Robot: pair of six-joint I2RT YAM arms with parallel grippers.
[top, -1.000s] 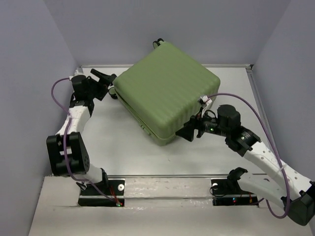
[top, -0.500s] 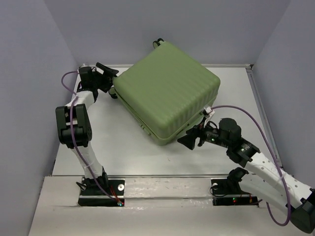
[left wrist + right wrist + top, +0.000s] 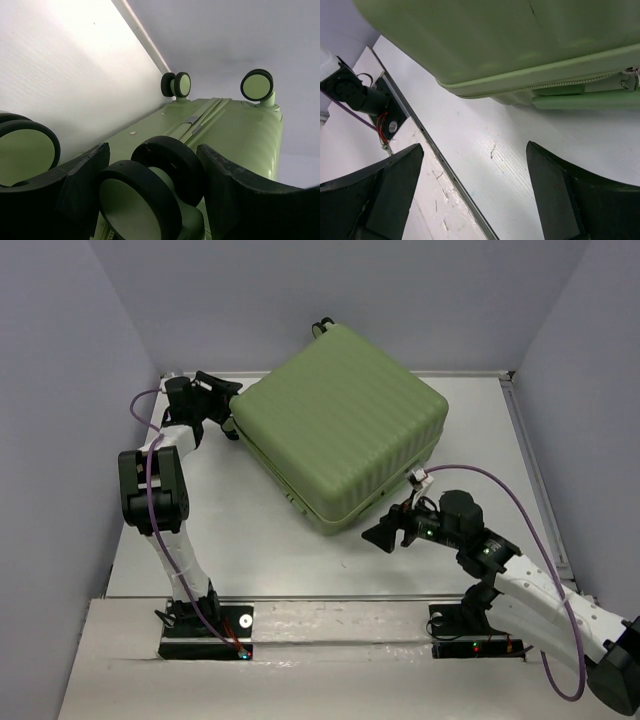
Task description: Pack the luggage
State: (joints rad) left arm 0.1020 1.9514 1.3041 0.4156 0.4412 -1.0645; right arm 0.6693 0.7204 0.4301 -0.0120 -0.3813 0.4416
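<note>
The top camera is looking down from above and behind the arms, taking in the whole table (image 3: 250, 530) and luggage (image 3: 340, 425). The left wrist camera is peering low and close at its wheels (image 3: 176, 85). The right wrist camera is facing its zipper (image 3: 545, 84) side from nearby.

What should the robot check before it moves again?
1. Luggage flat on the table: ok.
2. Luggage open for packing: not ok, it is shut.
3. Left end effector closed on a wheel: ok.
4. Right end effector open, empty, off the luggage: ok.
5. Things packed inside: cannot tell.
</note>
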